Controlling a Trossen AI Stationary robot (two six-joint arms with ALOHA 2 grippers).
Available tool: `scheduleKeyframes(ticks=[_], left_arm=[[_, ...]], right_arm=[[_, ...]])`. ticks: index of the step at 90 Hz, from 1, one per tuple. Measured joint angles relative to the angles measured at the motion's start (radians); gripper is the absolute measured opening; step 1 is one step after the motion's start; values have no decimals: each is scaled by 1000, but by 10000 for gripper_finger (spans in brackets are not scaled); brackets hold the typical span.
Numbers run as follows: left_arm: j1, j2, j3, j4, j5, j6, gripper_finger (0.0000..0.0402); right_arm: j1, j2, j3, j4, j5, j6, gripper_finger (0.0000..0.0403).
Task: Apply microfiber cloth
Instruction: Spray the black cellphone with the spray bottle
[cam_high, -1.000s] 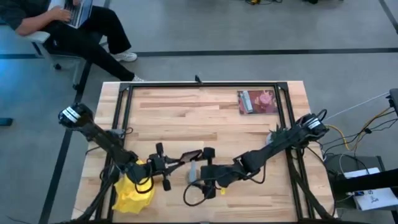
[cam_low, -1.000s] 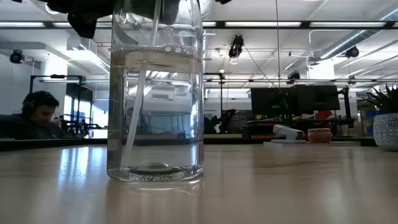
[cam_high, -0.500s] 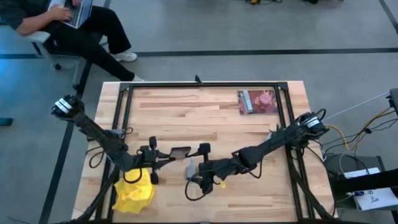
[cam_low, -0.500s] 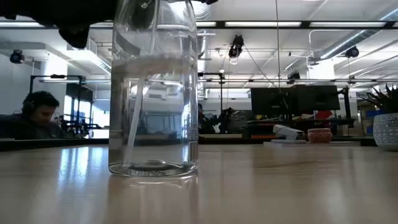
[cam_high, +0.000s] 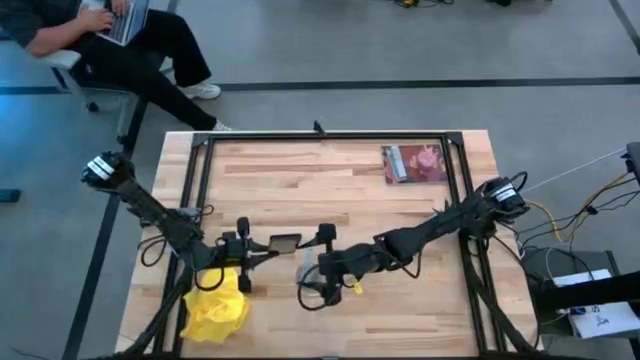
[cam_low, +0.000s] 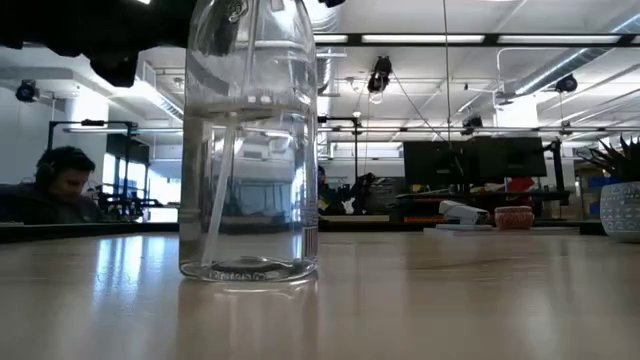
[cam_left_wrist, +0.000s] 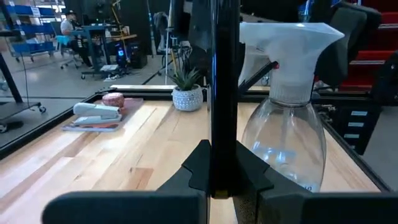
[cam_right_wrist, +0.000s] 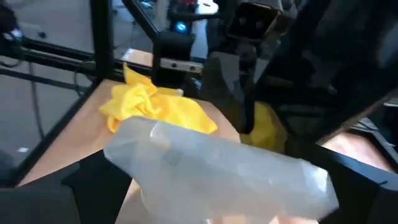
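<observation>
A: While both arms meet mid-table, where's the microfiber cloth (cam_high: 213, 312)?
B: Table's 7 o'clock corner, crumpled, nothing touching it.
A: Left gripper (cam_high: 262, 246)?
B: Clamped on black phone (cam_high: 285, 243), held edge-on, approx 1 o'clock of cloth.
A: Right gripper (cam_high: 318, 272)?
B: Closed round the spray bottle (cam_low: 250, 140), w/ bottle upright just beside the phone.
</observation>
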Motion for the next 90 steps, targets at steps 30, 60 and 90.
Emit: scheduleKeyframes(ticks=[30, 60, 90], left_arm=[[0, 0, 0, 3, 0, -9, 15], [0, 0, 0, 30, 20, -17, 15], [0, 1, 0, 29, 19, -32, 15]], right_arm=[[-20, 7, 0, 74, -139, -62, 382], [-33, 8, 0, 112, -253, -120, 382], [2, -54, 11, 21, -107, -144, 382]])
